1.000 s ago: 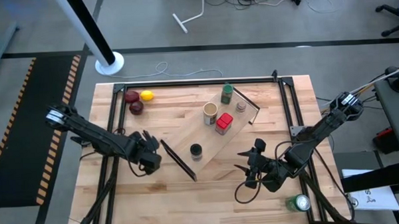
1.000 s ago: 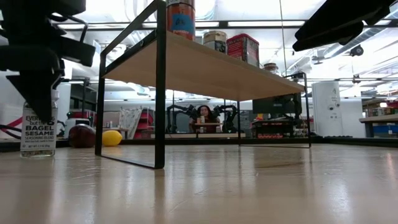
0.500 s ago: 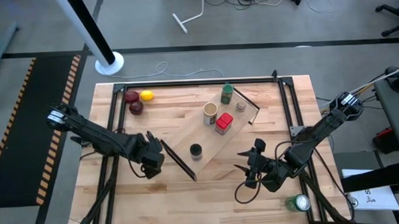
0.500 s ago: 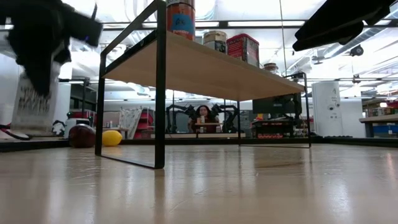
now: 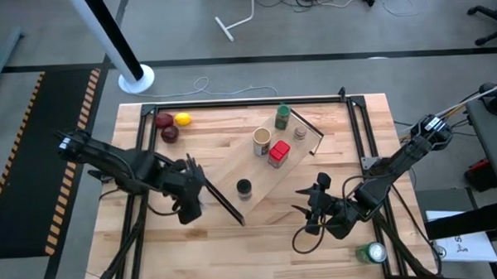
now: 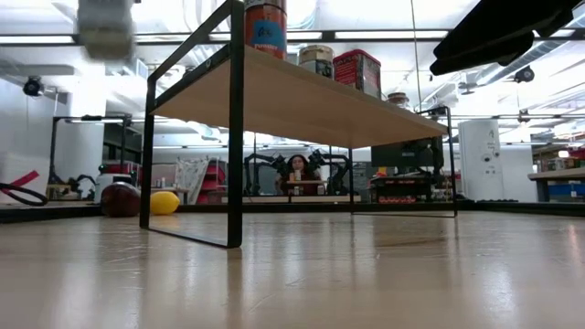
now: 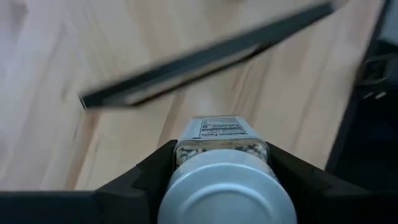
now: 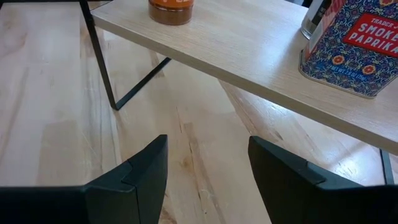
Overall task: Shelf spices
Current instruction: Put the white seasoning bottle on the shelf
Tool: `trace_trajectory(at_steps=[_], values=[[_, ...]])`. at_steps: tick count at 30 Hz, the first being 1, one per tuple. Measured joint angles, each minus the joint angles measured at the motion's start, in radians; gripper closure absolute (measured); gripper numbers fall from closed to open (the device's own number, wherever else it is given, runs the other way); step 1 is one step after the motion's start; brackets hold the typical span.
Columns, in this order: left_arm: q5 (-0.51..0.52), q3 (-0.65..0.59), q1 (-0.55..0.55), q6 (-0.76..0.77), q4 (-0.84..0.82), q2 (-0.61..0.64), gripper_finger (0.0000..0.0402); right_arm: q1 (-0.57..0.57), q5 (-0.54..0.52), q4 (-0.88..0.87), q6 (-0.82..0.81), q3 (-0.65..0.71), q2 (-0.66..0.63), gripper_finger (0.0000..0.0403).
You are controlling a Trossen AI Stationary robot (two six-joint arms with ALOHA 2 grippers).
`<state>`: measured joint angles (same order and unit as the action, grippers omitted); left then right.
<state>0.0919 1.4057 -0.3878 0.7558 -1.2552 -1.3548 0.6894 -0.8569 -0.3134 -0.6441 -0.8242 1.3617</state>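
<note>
My left gripper (image 5: 190, 194) hangs over the table just left of the shelf's near-left rail (image 5: 221, 198), shut on the white-lidded jar (image 7: 221, 134). In the low view the jar (image 6: 105, 27) shows blurred, high above the tabletop. The shelf (image 5: 258, 176) is a pale board on black rails. On it stand the green-lidded jar (image 5: 282, 116), tan cylinder (image 5: 262, 141), tiny grey-lidded jar (image 5: 300, 132), red box (image 5: 279, 153) and black-lidded jar (image 5: 244, 188). My right gripper (image 5: 311, 210) waits open, well above the table, near the shelf's near-right side. My left gripper pinches the white-lidded jar between its two fingers (image 7: 152, 171), which sit on opposite sides of the jar's upper body just under the lid (image 7: 221, 193). The fingers come from above, pointing down. The jar is lifted clear of the table, lid toward the wrist.
Two red fruits (image 5: 164, 120) (image 5: 171, 134) and a yellow one (image 5: 182, 119) lie at the table's far left. A green can (image 5: 371, 253) stands at the near right corner. A black frame (image 5: 231, 104) borders the tabletop. A person (image 6: 298, 169) sits in the room beyond.
My left gripper has risen with the white-lidded jar, which stood on the table a second ago and is now lifted clear, up at about the height of the shelf top. The gripper has also shifted a little toward the shelf.
</note>
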Motion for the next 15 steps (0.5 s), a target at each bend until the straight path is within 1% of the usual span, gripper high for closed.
trace_trajectory(at_steps=[5, 8, 15], values=[[0.086, 0.127, 0.003, -0.04, -0.005, 0.0, 0.0214, 0.0, 0.0, 0.0, 0.0, 0.0, 0.0, 0.0203], [0.151, 0.165, 0.018, -0.042, -0.022, 0.001, 0.0213, 0.0, 0.0, 0.0, 0.0, 0.0, 0.0, 0.0203], [0.161, 0.171, 0.112, -0.056, 0.001, -0.012, 0.0214, 0.0, 0.0, 0.002, 0.0, 0.0, 0.0, 0.0203]])
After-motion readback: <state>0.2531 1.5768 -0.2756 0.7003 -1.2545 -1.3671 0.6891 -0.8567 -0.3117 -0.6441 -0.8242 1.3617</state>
